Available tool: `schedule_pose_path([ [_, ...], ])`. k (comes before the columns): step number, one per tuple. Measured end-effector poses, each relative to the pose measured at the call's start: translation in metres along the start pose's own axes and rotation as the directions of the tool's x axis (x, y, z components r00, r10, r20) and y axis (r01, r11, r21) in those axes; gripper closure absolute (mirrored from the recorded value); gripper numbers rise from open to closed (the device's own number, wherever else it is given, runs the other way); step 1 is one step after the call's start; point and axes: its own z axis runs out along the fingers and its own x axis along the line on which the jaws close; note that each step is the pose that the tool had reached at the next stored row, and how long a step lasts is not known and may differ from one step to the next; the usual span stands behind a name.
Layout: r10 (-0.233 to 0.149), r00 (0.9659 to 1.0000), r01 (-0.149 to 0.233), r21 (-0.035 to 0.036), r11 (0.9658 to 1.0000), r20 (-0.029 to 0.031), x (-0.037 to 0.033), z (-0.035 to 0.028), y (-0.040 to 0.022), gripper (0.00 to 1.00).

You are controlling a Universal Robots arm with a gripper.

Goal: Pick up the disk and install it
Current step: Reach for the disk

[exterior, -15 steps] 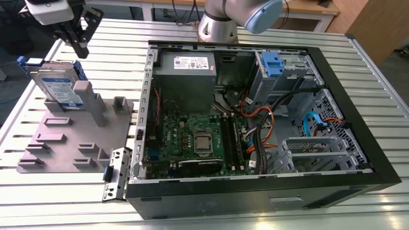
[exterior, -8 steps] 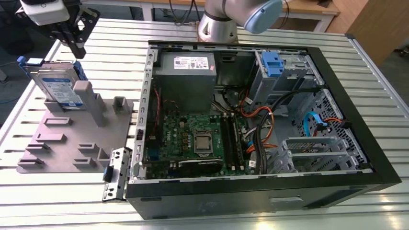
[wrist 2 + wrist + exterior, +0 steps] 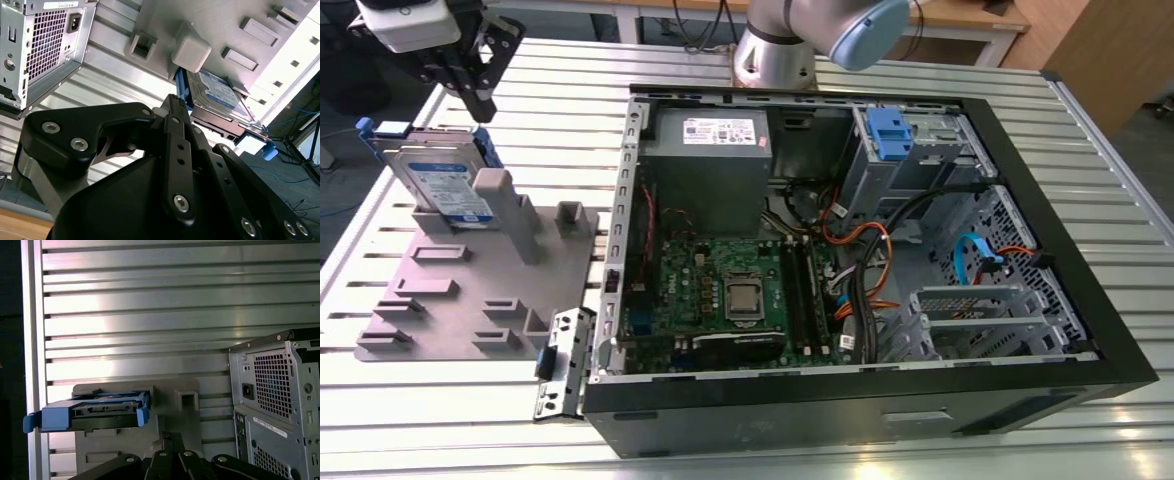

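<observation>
The disk (image 3: 447,185) stands on edge in a slot of the grey holder plate (image 3: 467,290) at the exterior view's left. It is a silver slab with a white and blue label and blue side rails. My gripper (image 3: 474,100) hangs just above and behind its top edge, apart from it, fingers together with nothing between them. In the first wrist view the disk (image 3: 100,412) lies beyond my gripper (image 3: 171,437), blue rail end facing me. The second wrist view has the disk (image 3: 220,92) past my gripper (image 3: 174,100).
An open black computer case (image 3: 1067,250) lies on the slatted metal table (image 3: 560,100), showing the motherboard (image 3: 734,290), a grey power supply (image 3: 710,150) and a drive cage with a blue clip (image 3: 887,135). The arm's base (image 3: 781,50) stands behind the case.
</observation>
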Motion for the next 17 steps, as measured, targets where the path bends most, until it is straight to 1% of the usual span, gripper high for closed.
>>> schedule_pose_path([
  [10, 0.0, 1.0, 0.0, 0.0, 1.0, 0.0, 0.0003, 0.0, 0.0, 0.89],
  [13, 0.0, 1.0, 0.0, 0.0, 1.0, 0.0, 0.0038, 0.0002, -0.0003, 0.89],
  [17, 0.0, 1.0, 0.0, 0.0, 1.0, 0.0001, 0.0108, 0.0002, -0.0008, 0.89],
])
